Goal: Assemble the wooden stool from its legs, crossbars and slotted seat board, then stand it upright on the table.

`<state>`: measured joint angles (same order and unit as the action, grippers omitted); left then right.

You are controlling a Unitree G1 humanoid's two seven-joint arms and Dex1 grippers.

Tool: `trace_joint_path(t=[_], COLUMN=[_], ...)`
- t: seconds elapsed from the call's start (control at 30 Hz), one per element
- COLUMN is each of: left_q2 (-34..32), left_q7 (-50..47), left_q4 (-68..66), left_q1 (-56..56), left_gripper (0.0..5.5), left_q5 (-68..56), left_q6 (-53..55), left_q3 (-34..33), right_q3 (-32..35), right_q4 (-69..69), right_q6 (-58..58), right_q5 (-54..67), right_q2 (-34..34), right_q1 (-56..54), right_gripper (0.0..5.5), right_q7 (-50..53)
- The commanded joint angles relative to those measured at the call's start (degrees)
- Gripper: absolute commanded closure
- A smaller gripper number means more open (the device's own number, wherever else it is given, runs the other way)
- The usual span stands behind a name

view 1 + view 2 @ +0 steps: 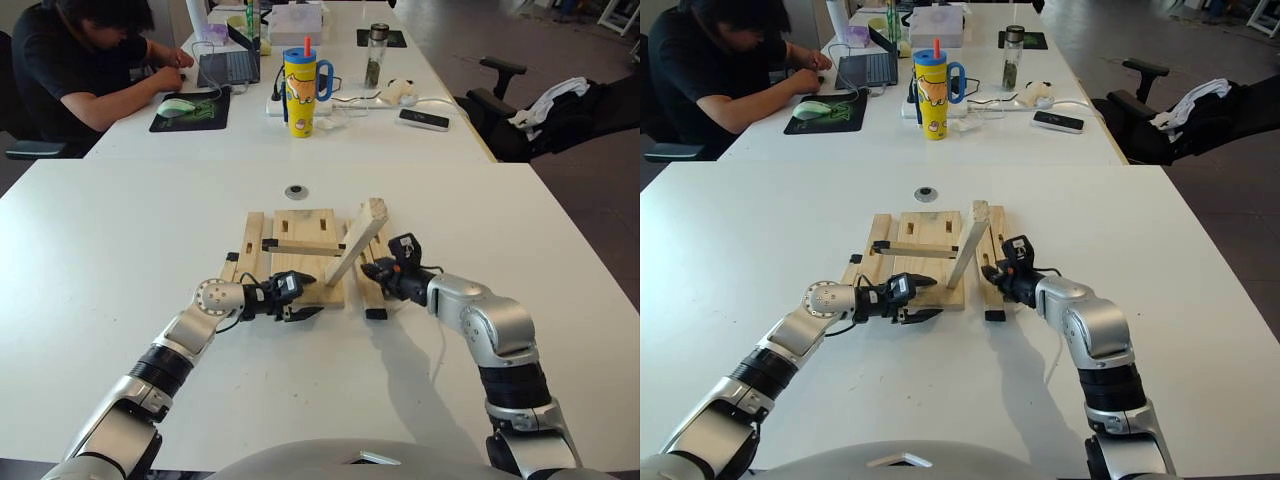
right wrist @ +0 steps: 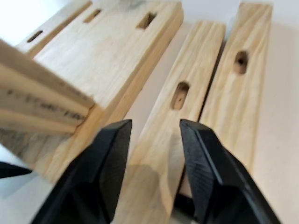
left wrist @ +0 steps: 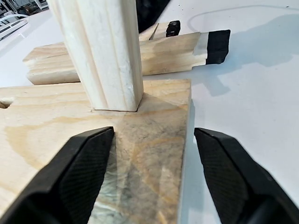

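The slotted seat board (image 1: 300,225) lies flat mid-table with a crossbar (image 1: 300,249) above it, joined to the standing leg. One leg (image 1: 358,240) stands tilted in the board's near right corner slot (image 3: 105,51). Another leg (image 1: 250,240) lies along the board's left side, and two more legs (image 1: 372,295) lie to its right. My left gripper (image 1: 300,302) is open, and its fingers (image 3: 79,172) straddle the board's near corner (image 3: 140,140) just below the tilted leg. My right gripper (image 1: 385,272) is open over one lying leg (image 2: 163,126), beside a second leg (image 2: 233,93).
A round grommet (image 1: 294,191) sits in the table behind the board. On the far table stand a yellow cup (image 1: 300,90), a bottle (image 1: 377,55), a phone (image 1: 424,119) and a laptop (image 1: 228,65). White tabletop stretches left, right and in front of the parts.
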<state>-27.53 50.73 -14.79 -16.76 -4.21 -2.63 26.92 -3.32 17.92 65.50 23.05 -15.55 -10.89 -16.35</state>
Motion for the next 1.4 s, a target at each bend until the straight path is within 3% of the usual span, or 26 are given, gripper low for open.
trace_joint_path(t=[0.03, 0.3, 0.63, 0.83, 1.07, 1.4], left_q2=[-2.70, -3.59, -2.75, -2.33, -1.93, -1.54], left_q7=[2.13, 1.20, 0.64, 0.68, 0.35, 0.32], left_q4=[-0.78, 2.39, 0.51, -0.48, -1.08, -1.35], left_q1=[8.66, 10.89, 11.53, 11.47, 11.37, 10.30], left_gripper=[2.32, 2.32, 2.32, 2.32, 2.32, 2.32], left_q5=[3.31, 2.92, 2.92, 2.94, 2.62, 2.66], left_q6=[7.75, 9.19, 8.83, 8.61, 8.55, 8.64], left_q3=[3.24, 1.31, 0.24, 0.28, 0.41, 0.21], right_q3=[0.59, -2.39, 0.22, 5.21, 4.61, -14.34], right_q4=[4.01, 5.59, 5.90, 5.84, 6.43, 4.54], right_q6=[8.52, 10.43, 14.87, 17.59, 18.67, 14.80], right_q5=[0.20, -3.86, -1.40, -0.86, -1.54, -11.67], right_q2=[0.84, -3.23, 1.04, 5.32, 6.73, -2.01], right_q1=[1.39, 1.57, 0.19, -1.86, -3.07, -0.99], right_gripper=[3.18, 3.18, 3.18, 2.19, 2.19, 2.19], right_q7=[2.97, 5.07, 4.10, 4.99, 5.25, 10.97])
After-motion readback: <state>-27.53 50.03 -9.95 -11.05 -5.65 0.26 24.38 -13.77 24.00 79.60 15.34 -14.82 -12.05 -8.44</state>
